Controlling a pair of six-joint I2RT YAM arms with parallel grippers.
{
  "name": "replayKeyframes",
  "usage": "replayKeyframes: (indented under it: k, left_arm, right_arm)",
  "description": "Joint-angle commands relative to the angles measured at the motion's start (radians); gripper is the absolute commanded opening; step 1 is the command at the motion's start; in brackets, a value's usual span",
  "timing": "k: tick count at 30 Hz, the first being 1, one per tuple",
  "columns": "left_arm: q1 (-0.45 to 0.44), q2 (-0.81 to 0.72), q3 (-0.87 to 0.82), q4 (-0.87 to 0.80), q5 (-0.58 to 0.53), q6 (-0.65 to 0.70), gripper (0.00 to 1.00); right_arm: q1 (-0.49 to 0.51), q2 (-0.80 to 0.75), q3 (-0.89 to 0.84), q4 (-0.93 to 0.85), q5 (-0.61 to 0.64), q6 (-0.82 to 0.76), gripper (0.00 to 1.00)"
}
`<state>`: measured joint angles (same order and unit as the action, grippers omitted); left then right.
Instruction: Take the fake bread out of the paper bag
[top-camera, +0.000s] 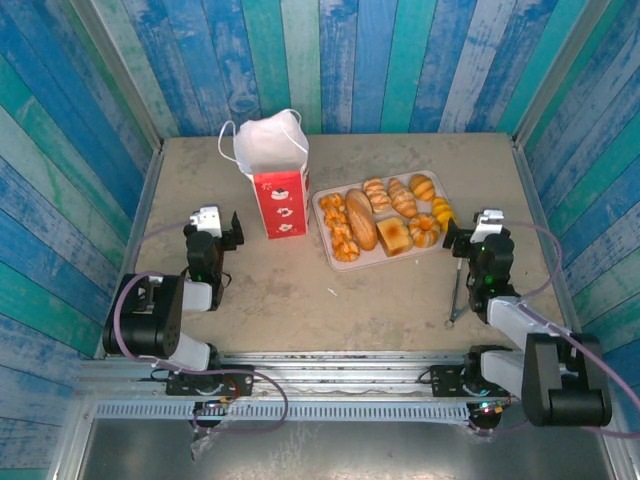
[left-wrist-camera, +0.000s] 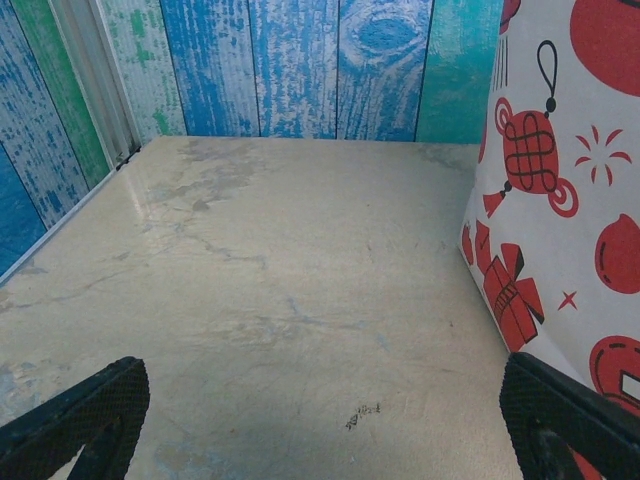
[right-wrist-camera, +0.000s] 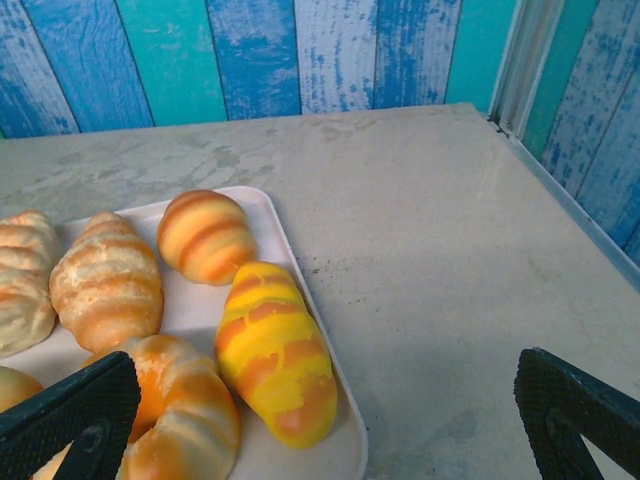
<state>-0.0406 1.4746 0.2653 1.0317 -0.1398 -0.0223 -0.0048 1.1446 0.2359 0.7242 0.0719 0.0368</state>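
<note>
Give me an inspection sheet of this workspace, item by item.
Surface: beige table, scuffed, with a small white speck.
Job's things: paper bag upright, top crumpled, contents hidden; fake bread lies on a pale tray to its right.
Clutter: thin dark rod-like item by the right arm; identity unclear.
Tools: left tool open, empty, beside the bag; right tool open, empty, at the tray's right end.
Cables: purple-grey cables loop along both arms.
Surroundings: blue and teal plank walls.
</note>
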Motion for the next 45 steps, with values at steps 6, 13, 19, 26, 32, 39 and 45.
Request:
replayKeyframes:
  k: [6, 13, 19, 26, 32, 39, 45]
  left_arm:
    - [0.004, 0.026, 0.012, 0.025, -0.012, -0.001, 0.94]
    - [0.003, 0.026, 0.014, 0.027, -0.013, -0.002, 0.94]
    - [0.003, 0.026, 0.013, 0.027, -0.013, -0.001, 0.94]
    - [0.004, 0.026, 0.014, 0.027, -0.013, 0.001, 0.94]
    - [0.004, 0.026, 0.013, 0.027, -0.011, 0.001, 0.94]
    - [0.004, 0.026, 0.013, 0.027, -0.011, 0.001, 0.94]
    - [0.003, 0.025, 0.013, 0.027, -0.012, 0.001, 0.94]
  right_arm:
    - [0.01, 0.197, 0.021, 0.221, -0.115, -0.082, 1.0]
    - [0.012, 0.341, 0.083, 0.244, -0.121, -0.077, 1.0]
    - [0.048, 0.365, 0.158, 0.129, -0.023, -0.076, 1.0]
    - [0.048, 0.365, 0.157, 0.129, -0.022, -0.077, 1.0]
    - [0.049, 0.364, 0.157, 0.129, -0.02, -0.078, 1.0]
    - [0.05, 0.364, 0.158, 0.129, -0.019, -0.079, 1.0]
    - [0.051, 0.364, 0.158, 0.129, -0.02, -0.079, 1.0]
